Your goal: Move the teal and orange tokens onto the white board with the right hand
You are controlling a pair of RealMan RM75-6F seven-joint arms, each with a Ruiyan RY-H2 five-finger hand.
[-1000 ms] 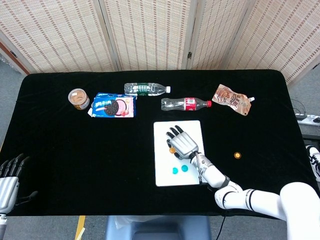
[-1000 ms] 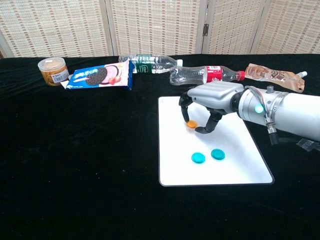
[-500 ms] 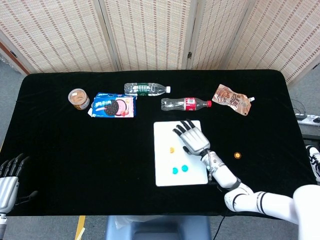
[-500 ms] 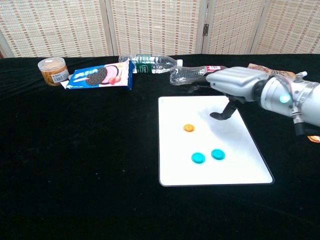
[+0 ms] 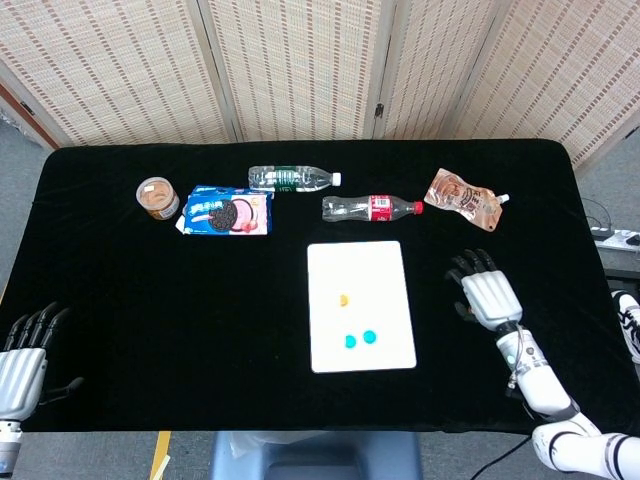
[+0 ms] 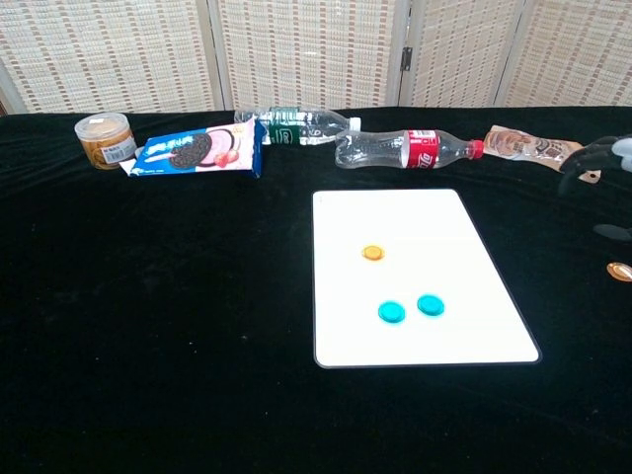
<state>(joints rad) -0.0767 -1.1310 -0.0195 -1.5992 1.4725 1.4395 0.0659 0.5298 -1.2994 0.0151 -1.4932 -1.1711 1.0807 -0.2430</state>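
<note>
My right hand (image 5: pixel 487 292) hovers empty, fingers spread, right of the white board (image 5: pixel 361 305), which carries two teal tokens (image 5: pixel 359 339) and one orange token (image 5: pixel 344 299). Another orange token (image 6: pixel 619 270) lies on the table (image 5: pixel 150 290) near that hand. My left hand (image 5: pixel 22 352) rests open; an Oreo pack (image 5: pixel 227 212) lies behind.

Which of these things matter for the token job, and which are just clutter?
Job: white board; two teal tokens; orange token on it; another orange token off it; right hand.

Clutter: two bottles, cookie pack, jar, pouch.
</note>
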